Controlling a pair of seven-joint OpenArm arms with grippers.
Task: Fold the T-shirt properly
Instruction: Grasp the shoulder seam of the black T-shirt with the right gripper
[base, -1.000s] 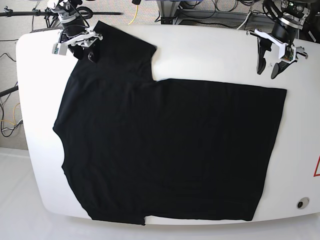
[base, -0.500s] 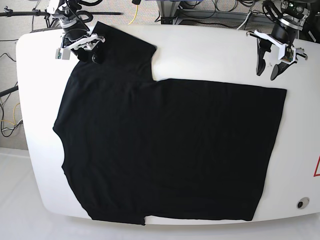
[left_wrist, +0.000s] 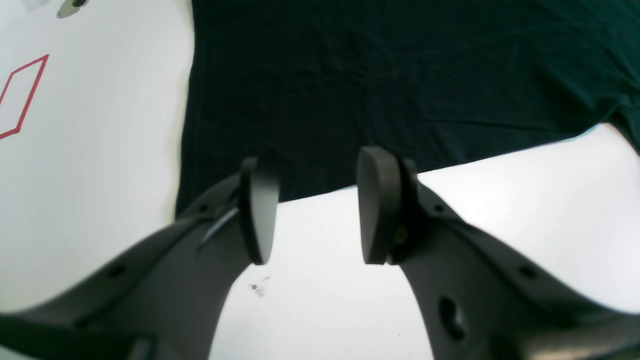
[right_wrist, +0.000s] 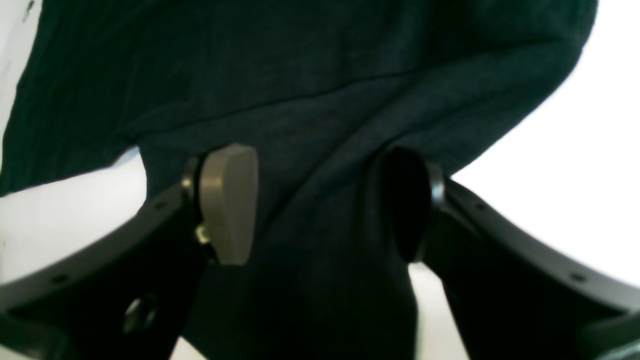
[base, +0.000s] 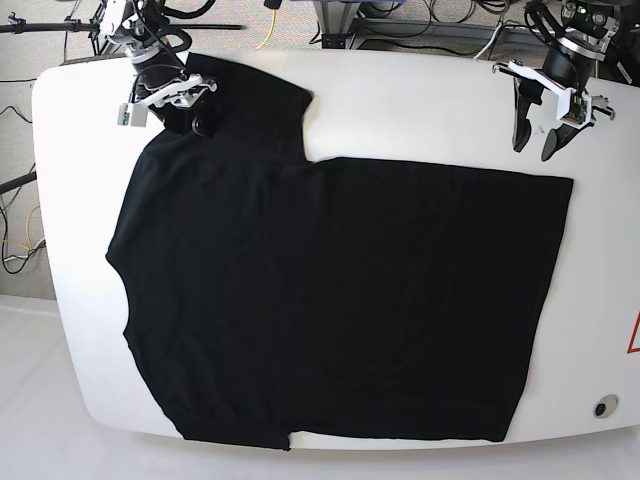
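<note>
Right end effector (base: 186, 123) gapes over plain T-shirt (base: 340, 300).

- The base view is bright and evenly lit from above; the white table (base: 420, 100) shows almost no texture and shadows under the arms are faint.
- The T-shirt (base: 330, 300) reads as a flat black mass there, folds barely visible.
- Left wrist view: the table blows out to near white at lower right; the near fingers (left_wrist: 377, 215) are soft and out of focus, the cloth sharper.
- Right wrist view: dimmer, grainy, with white glare at the right edge; the fingers (right_wrist: 230, 200) are blurred and curve at the frame edges.
</note>
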